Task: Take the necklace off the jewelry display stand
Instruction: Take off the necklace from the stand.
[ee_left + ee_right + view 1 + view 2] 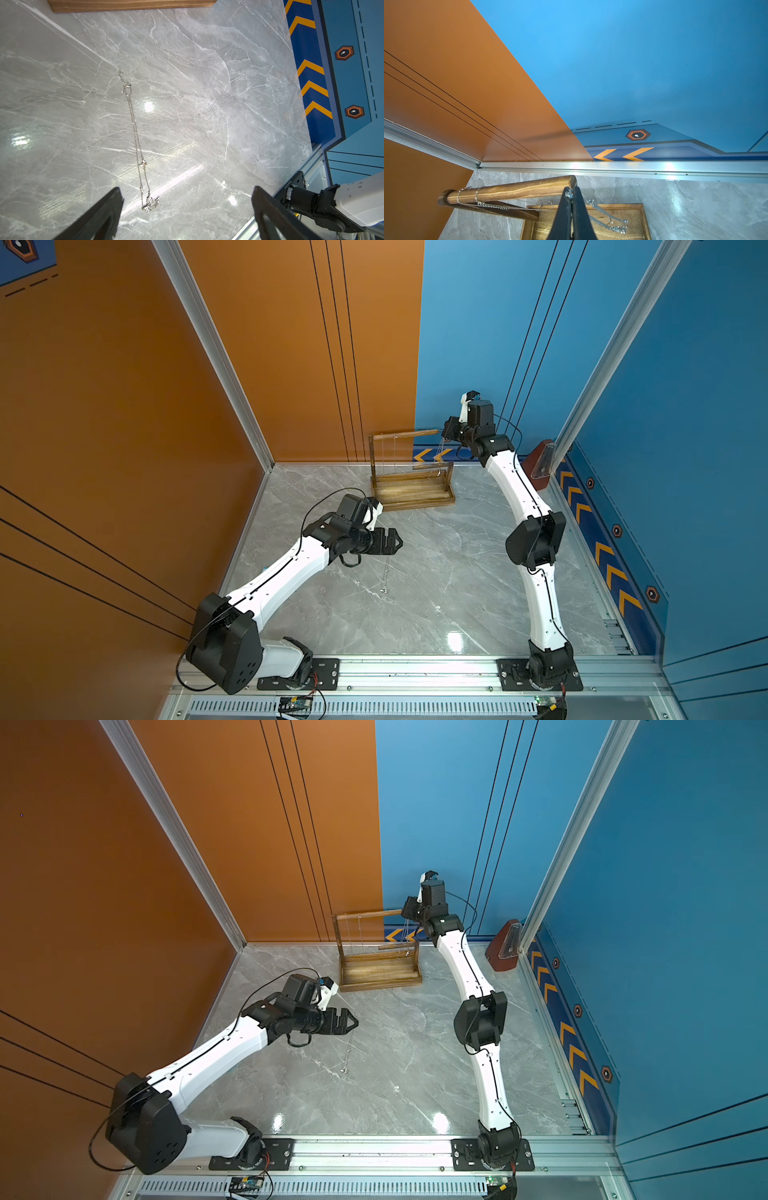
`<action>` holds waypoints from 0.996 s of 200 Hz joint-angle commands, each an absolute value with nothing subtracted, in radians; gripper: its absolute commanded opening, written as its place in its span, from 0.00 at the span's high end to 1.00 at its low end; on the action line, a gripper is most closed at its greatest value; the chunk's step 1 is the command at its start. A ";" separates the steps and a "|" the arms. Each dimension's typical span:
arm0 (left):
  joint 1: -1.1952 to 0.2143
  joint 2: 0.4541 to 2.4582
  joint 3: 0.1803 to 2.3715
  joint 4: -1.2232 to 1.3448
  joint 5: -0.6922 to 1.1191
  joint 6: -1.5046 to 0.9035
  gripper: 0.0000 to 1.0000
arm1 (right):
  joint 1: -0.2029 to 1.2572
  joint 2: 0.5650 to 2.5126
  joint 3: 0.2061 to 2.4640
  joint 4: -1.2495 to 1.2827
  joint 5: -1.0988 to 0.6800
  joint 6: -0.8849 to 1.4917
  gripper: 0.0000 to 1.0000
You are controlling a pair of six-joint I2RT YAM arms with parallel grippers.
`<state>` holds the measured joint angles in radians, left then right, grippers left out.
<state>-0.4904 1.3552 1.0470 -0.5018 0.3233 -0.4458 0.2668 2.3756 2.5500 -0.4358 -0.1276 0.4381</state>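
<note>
At the back of the table (436,572) stands the jewelry display stand (409,485). By the tip of its long crossbar (512,190), the right gripper (571,192) is pinched tight on a thin necklace (619,228) — the chain hangs over the tray. Closer in, the left gripper (187,188) hovers with fingers spread wide — another necklace (136,133) lies flat on the table below.

The worktop (436,572) is glossy grey marble with white veins. The jewelry display stand (415,499) is brown wood with paler grain streaks. The necklace (135,128) on the worktop and the chains (476,195) on the stand are silver. The left wall (124,406) is orange and the right wall (706,406) is blue, with orange chevrons (600,155) on a navy band (675,152).
</note>
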 commanded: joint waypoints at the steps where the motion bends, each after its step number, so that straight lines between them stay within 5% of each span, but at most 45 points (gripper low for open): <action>1: -0.486 1.361 1.039 -0.515 0.340 -0.451 0.02 | 0.258 2.317 2.586 -0.459 -0.137 0.407 1.00; 199: -0.485 1.324 1.037 -0.514 0.292 -0.432 0.02 | 0.236 2.085 2.632 -0.643 -0.138 0.332 1.00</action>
<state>-0.4904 1.3521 1.0473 -0.5018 0.3145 -0.4446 0.2409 2.1605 2.6106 -0.5694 -0.1280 0.3622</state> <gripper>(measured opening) 0.984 0.053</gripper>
